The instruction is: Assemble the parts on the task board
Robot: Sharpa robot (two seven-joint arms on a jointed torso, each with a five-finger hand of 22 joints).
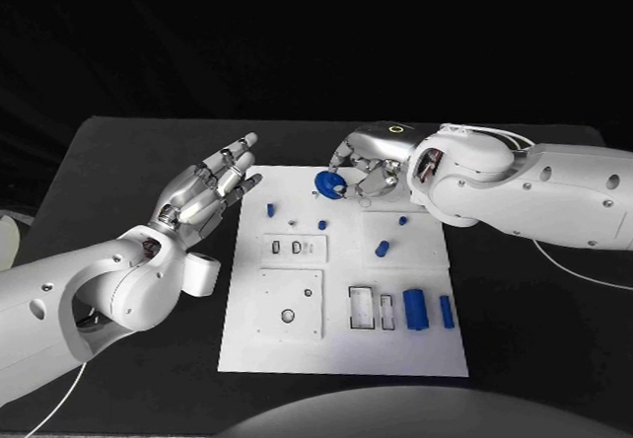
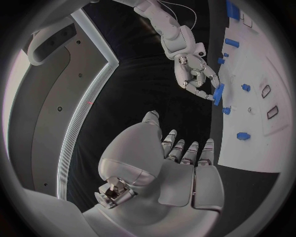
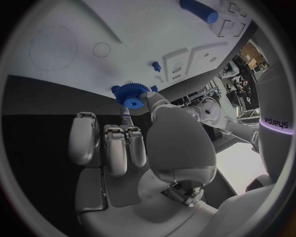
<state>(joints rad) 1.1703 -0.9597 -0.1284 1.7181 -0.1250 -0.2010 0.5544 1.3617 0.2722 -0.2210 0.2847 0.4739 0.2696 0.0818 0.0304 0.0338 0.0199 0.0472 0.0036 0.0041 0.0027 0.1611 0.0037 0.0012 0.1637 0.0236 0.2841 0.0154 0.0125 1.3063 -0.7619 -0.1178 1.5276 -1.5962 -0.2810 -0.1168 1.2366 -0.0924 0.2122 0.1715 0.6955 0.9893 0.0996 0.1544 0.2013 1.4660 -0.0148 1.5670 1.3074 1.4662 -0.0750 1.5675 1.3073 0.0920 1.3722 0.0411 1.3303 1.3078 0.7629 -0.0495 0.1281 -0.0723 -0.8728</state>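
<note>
The white task board [image 1: 338,351] lies in the middle of the black table. My right hand [image 1: 368,162] hovers over the board's far edge and pinches a blue gear [image 1: 330,185] in its fingertips. The right wrist view shows the gear [image 3: 130,94] held just above the board [image 3: 123,34], at the tips of the right hand [image 3: 142,143]. My left hand [image 1: 208,190] is beside the board's far left corner, fingers spread, holding nothing. In the left wrist view the left hand [image 2: 179,158] faces the right hand [image 2: 194,74] and the gear [image 2: 217,94].
Small blue pegs [image 1: 322,224] and a short cylinder [image 1: 382,247] lie on the far half of the board. Two blue blocks [image 1: 414,310] sit by the slots at its near right. Recessed plates [image 1: 292,304] take up the near left. Black table surrounds the board.
</note>
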